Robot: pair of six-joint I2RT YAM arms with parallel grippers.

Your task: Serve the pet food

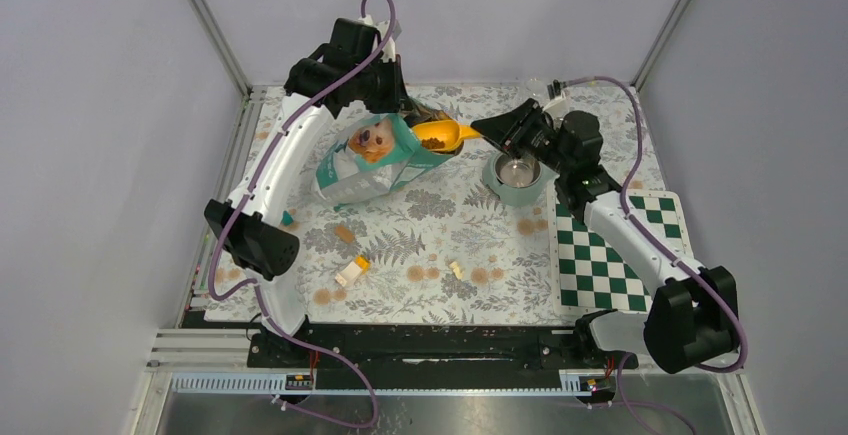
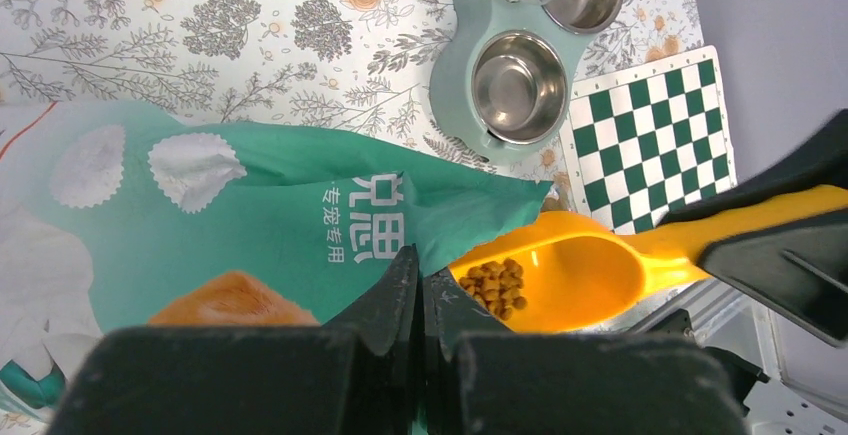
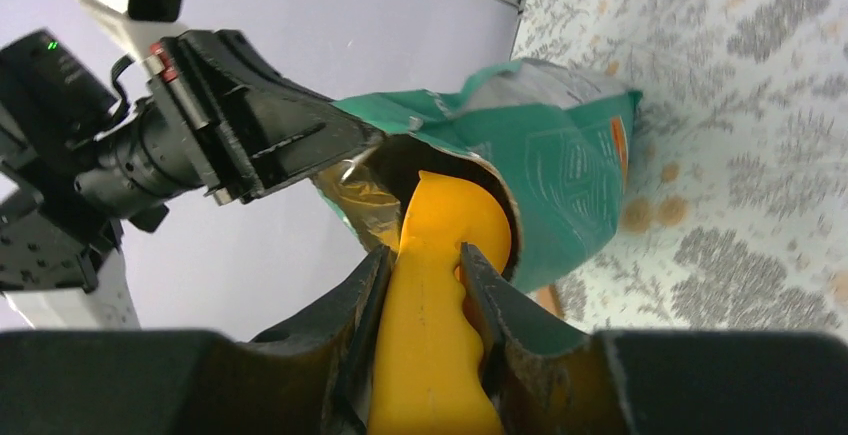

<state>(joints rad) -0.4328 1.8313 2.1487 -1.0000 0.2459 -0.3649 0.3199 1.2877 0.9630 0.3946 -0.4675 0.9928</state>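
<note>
The teal bag (image 1: 368,161) with the golden retriever lies at the back middle of the mat. My left gripper (image 2: 420,267) is shut on the bag's rim (image 2: 450,217) and holds its mouth open. My right gripper (image 3: 423,258) is shut on the handle of a yellow scoop (image 3: 440,305). The scoop's bowl (image 1: 437,136) sits at the bag's mouth and holds a small heap of brown kibble (image 2: 497,286). The teal double bowl stand (image 2: 460,40) has two steel bowls; the near one (image 2: 518,87) shows no kibble.
A green-and-white checkered board (image 1: 610,255) lies at the right of the flowered mat. Small toy blocks lie on the mat, one yellow and white (image 1: 351,272), another (image 1: 456,269) beside it. Frame posts and grey walls close the back.
</note>
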